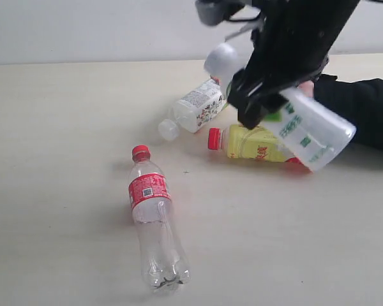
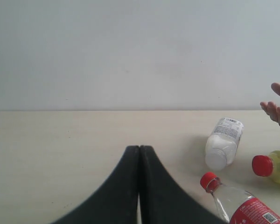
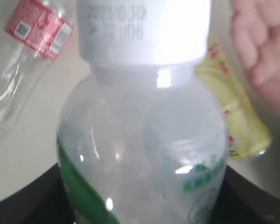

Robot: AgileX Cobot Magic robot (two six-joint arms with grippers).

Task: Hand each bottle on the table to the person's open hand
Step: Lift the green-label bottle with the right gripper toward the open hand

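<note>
My right gripper (image 1: 268, 102) is shut on the white bottle with the green label (image 1: 306, 131), holding it tilted above the table (image 1: 64, 159); that white bottle (image 3: 144, 140) fills the right wrist view. The hand (image 3: 263, 56) with its black sleeve (image 1: 364, 108) is just behind it. The yellow bottle (image 1: 252, 143) lies under the held one. The small white-capped bottle (image 1: 195, 108) lies further back. The clear red-capped bottle (image 1: 153, 220) lies in front. My left gripper (image 2: 140, 151) is shut and empty, high over the table, left of the small bottle (image 2: 224, 142).
A pale wall (image 1: 83, 29) runs behind the table's far edge. The black right arm (image 1: 293, 38) crosses the top of the exterior view. The person's fingers (image 2: 277, 107) show at the edge of the left wrist view.
</note>
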